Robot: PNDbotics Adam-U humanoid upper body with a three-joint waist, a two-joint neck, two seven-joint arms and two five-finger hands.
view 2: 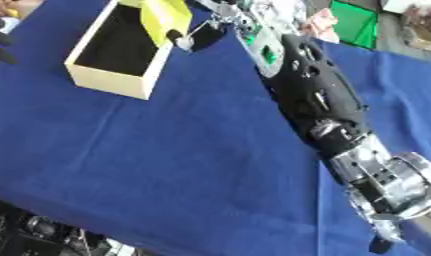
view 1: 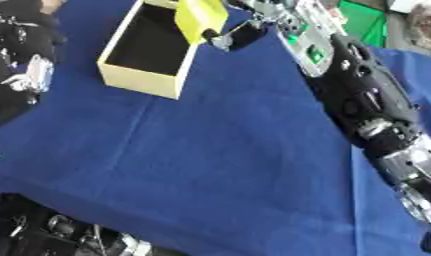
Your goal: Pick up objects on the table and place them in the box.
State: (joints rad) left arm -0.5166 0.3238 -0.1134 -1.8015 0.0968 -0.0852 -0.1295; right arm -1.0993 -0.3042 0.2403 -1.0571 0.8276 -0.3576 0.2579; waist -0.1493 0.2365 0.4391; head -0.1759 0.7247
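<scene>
One yellow block (view 1: 199,17) is held by the right hand (view 1: 253,20) over the far right corner of the box (view 1: 140,75), partly above the box's dark inside and partly past its right wall. Fingers are seen curled against the block's right side, so the hand is closed on it. The box is pale yellow, open-topped, and is stood on the blue-covered bench (view 1: 218,170); nothing can be made out on its dark floor. The right arm (view 2: 315,100) is stretched from the box's lower right up to the block, black shell with silver joints, a green patch showing near the wrist. A green sheet (view 2: 354,22) is lying to the right of the box, beyond the arm. To the left of the box, at the edge of the view, the left hand (view 1: 87,242) is partly seen; whether it is open or closed cannot be told.
</scene>
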